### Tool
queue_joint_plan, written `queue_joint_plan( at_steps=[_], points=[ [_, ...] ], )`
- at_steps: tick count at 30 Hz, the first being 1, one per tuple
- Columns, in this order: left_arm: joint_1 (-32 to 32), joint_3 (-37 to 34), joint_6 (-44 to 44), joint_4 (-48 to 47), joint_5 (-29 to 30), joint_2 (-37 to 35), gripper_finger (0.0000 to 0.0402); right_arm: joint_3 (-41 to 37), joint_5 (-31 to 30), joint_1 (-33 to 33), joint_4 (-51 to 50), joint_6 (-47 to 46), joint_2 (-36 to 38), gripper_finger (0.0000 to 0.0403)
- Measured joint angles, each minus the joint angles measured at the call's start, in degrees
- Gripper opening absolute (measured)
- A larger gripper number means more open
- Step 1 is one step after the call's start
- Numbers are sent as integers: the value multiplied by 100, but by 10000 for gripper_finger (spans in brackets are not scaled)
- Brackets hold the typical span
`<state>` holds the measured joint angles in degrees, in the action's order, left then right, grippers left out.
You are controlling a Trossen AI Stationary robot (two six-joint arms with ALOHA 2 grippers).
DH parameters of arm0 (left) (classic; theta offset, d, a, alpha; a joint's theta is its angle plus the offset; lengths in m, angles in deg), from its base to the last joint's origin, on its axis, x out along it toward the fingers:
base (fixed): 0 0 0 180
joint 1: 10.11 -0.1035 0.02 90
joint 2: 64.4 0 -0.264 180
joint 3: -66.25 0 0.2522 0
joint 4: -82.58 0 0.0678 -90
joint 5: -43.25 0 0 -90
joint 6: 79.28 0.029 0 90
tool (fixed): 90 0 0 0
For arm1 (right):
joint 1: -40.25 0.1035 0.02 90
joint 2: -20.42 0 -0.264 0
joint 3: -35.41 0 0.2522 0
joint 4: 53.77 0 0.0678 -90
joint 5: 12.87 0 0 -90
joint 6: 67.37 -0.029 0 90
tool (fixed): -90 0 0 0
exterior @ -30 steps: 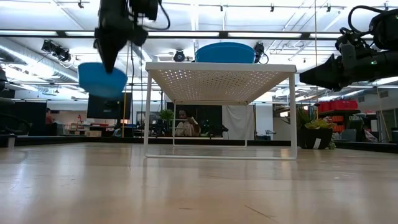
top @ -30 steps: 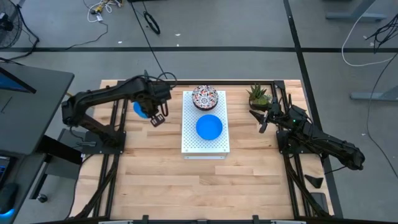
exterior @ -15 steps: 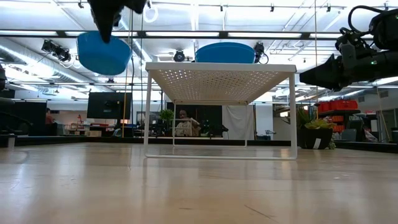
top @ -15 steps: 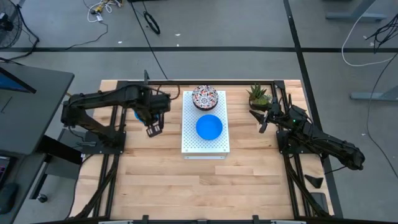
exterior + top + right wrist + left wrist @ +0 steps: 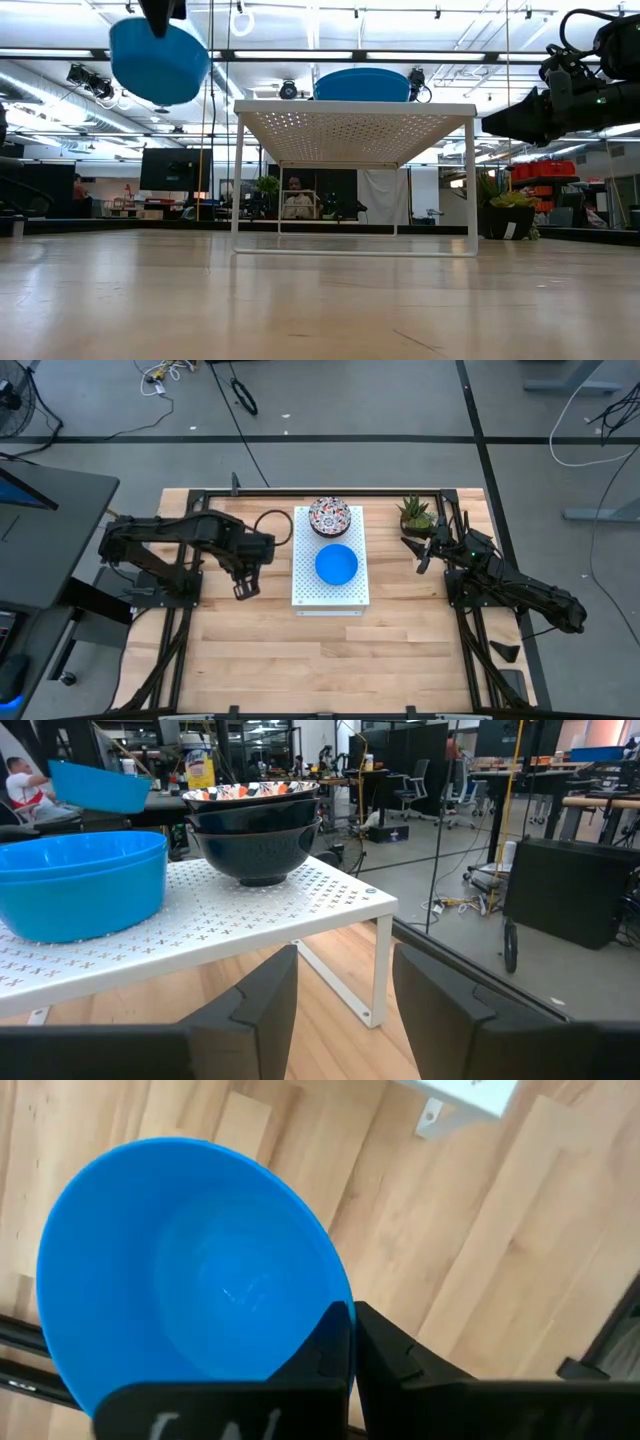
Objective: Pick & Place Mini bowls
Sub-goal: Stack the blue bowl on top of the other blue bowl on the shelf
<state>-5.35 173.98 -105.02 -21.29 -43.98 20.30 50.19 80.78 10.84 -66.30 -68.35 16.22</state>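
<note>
With our left pincer clamped on the rim of a blue bowl held high over the worktop, we should clear the white board's edge before lowering onto the blue stack, while the right pincer waits wide beyond.

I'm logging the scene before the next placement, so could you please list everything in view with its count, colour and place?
Held bowl: one, blue, in the air left of the board.
Board bowls: blue, stacked on the board; looks like two.
Patterned bowls: floral inside, dark outside in the right wrist view, stacked at the board's far end; looks like two.
Board: one, white, perforated, legged, table centre.
Plant: one, green, far right.
Table: one, light wood.
Left gripper: shut on the held bowl's rim.
Right gripper: open, empty, beside the plant.
</note>
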Motion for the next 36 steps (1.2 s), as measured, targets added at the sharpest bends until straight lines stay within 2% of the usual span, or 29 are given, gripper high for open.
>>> queue_joint_plan(
  at_steps=[7, 24, 30, 36],
  points=[
    [-196, 194, 292, 11, 0, 514, 4, 0, 0, 1, -2, -1, 1, 169],
    [-60, 3013, 1235, 11, -32, 2213, 4, 0, 0, 1, -2, -2, 0, 169],
    [-21, 3704, 1470, 3, -26, 2698, 4, 0, 0, 1, 0, -2, -1, 169],
    [-22, 4096, 2140, 13, 162, 2984, 4, 0, 0, 1, -2, -1, 1, 169]
  ],
)
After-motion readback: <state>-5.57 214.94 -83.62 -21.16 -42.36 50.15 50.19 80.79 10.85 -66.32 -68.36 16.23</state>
